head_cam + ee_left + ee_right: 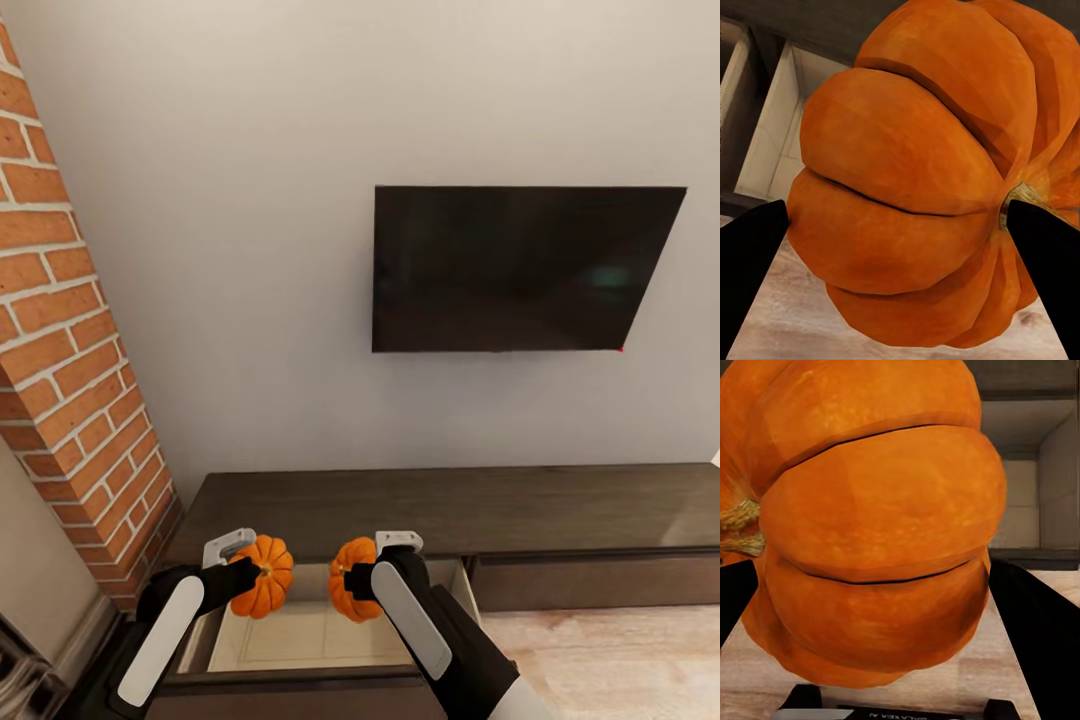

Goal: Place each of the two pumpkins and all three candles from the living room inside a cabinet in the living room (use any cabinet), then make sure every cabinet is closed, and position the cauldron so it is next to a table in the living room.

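Observation:
Two ribbed orange pumpkins hang side by side over the open drawer [300, 640] of the dark brown cabinet [450, 505]. My left gripper [250, 578] is shut on the left pumpkin [265, 578], whose big orange body [915, 180] sits between the black fingers [750, 262]. On the right pumpkin [352, 580] my right gripper [362, 580] is shut too; this pumpkin [870, 525] shows its stem to one side, with a black finger [1042, 637] against it. The drawer's pale beige inside [772, 142] lies below both. Candles and cauldron are out of view.
A brick fireplace column [60, 350] rises at the left. On the pale wall above the cabinet hangs a black TV [520, 268]. A shut drawer front [600, 580] lies right of the open one, with light wood floor [620, 660] in front.

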Controlling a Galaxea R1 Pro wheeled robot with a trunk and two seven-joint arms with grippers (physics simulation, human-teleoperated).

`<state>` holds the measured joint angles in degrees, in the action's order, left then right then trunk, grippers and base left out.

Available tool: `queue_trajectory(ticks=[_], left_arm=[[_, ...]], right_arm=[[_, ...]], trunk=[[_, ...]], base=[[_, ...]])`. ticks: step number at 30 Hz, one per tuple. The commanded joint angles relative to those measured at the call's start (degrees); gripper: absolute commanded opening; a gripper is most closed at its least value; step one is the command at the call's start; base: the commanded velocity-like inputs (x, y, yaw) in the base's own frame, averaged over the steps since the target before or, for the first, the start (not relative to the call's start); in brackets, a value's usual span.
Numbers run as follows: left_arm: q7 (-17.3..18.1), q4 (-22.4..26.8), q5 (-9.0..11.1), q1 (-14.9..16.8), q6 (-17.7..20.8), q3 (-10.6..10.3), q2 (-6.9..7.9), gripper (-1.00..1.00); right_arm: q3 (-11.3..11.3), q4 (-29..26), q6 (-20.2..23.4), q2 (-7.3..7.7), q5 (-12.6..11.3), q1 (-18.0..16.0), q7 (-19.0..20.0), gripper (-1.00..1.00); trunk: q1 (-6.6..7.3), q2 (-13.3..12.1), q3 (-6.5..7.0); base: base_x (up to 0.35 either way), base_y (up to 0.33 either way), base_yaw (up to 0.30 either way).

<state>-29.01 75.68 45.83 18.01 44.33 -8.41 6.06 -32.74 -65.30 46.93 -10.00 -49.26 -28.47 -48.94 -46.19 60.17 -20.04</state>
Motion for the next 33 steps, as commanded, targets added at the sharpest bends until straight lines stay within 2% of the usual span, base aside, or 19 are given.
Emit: queue_trajectory(ticks=[1, 3, 5, 8, 11, 14, 22, 27, 33], left_arm=[[-0.1, -0.1, -0.1, 0.0, 0.0, 0.0, 0.0, -1.0], [-0.1, -0.4, -0.4, 0.0, 0.0, 0.0, -0.09, -1.0], [-0.1, -0.8, -1.5, 0.0, -0.2, 0.0, -0.28, -1.0], [-0.1, -1.2, -4.2, 0.0, -0.5, 0.0, -0.82, -1.0], [0.0, -1.6, -7.7, 0.0, -1.4, 0.1, -2.27, -1.0], [0.0, -2.0, -9.8, 0.0, -2.2, 0.1, -3.23, -1.0], [0.0, -3.3, -10.7, 0.0, -2.9, 0.1, -3.63, -1.0], [0.0, -3.7, -10.7, 0.0, -2.9, 0.0, -4.68, -1.0], [0.0, -4.0, -10.7, 0.0, -2.9, 0.0, -5.25, -1.0]], right_arm=[[0.0, 0.2, 0.4, 0.0, -0.2, -0.9, -0.1, -1.0], [0.2, 0.5, 0.5, 0.0, -0.4, -2.0, -0.1, -1.0], [0.8, 1.2, 0.6, 0.0, -0.5, -2.8, -0.1, -1.0], [2.1, 1.6, 0.6, 0.0, -0.5, -3.2, -0.1, -1.0], [2.7, 1.8, 0.5, 0.0, -0.5, -3.4, -0.2, -1.0], [3.0, 3.0, 0.4, 0.0, -0.4, -3.6, -0.2, -1.0], [3.6, 9.2, 0.1, 0.0, -0.5, -5.9, -0.1, -1.0], [3.7, 9.8, 0.1, 0.0, -0.5, -6.1, 0.0, -1.0], [3.7, 10.2, 0.1, 0.0, -0.4, -6.1, 0.0, -1.0]], trunk=[[-0.23, 0.4, -0.19], [-0.67, 1.2, -0.55], [-1.1, 2.0, -0.91], [-1.76, 3.2, -1.45], [-2.42, 4.4, -1.98], [-3.08, 5.6, -2.52], [-4.84, 8.8, -3.96], [-5.94, 10.8, -4.86], [-7.25, 13.3, -5.93]], base=[[0.0, 0.0, 0.0], [0.0, 0.0, 0.0], [0.0, 0.0, 0.0], [0.0, 0.0, 0.0], [0.0, 0.0, 0.0], [0.0, 0.0, 0.0], [0.0, 0.0, 0.0], [0.0, 0.0, 0.0], [0.0, 0.0, 0.0]])
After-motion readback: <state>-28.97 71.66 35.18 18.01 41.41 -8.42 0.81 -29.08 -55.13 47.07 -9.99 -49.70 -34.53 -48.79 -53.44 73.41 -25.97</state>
